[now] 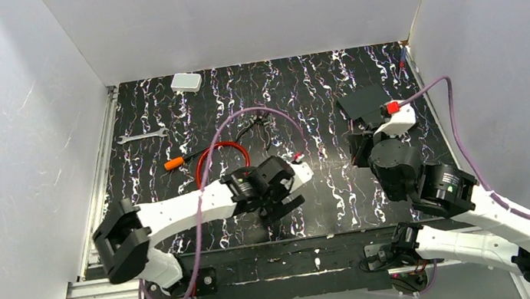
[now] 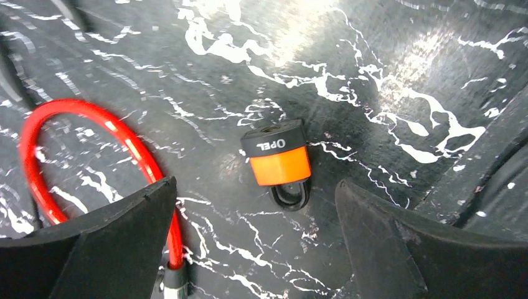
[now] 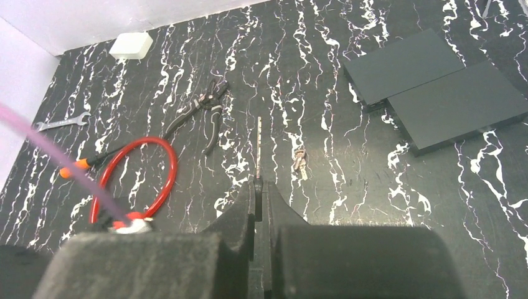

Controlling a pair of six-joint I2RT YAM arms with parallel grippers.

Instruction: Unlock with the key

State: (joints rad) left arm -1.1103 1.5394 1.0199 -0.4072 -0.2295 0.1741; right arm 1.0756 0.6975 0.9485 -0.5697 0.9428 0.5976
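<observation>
The lock (image 2: 278, 156), a stubby piece with a black cap and orange body, lies on the table. My left gripper (image 2: 255, 208) is open above it, fingers wide on either side and not touching it. The red cable loop (image 2: 93, 134) lies to its left, with one end under the left finger (image 2: 106, 243). My right gripper (image 3: 258, 185) is shut on the key (image 3: 259, 146). The thin blade sticks straight out ahead of the tips and the dark head is pinched between the jaws. In the top view the left gripper (image 1: 283, 192) covers the lock, and the right gripper (image 1: 360, 151) hangs right of it.
Black-handled pliers (image 3: 202, 112), an orange-handled screwdriver (image 3: 93, 162), a wrench (image 3: 59, 123) and a white box (image 3: 131, 45) lie to the left and back. Two flat black boxes (image 3: 436, 78) sit at the back right.
</observation>
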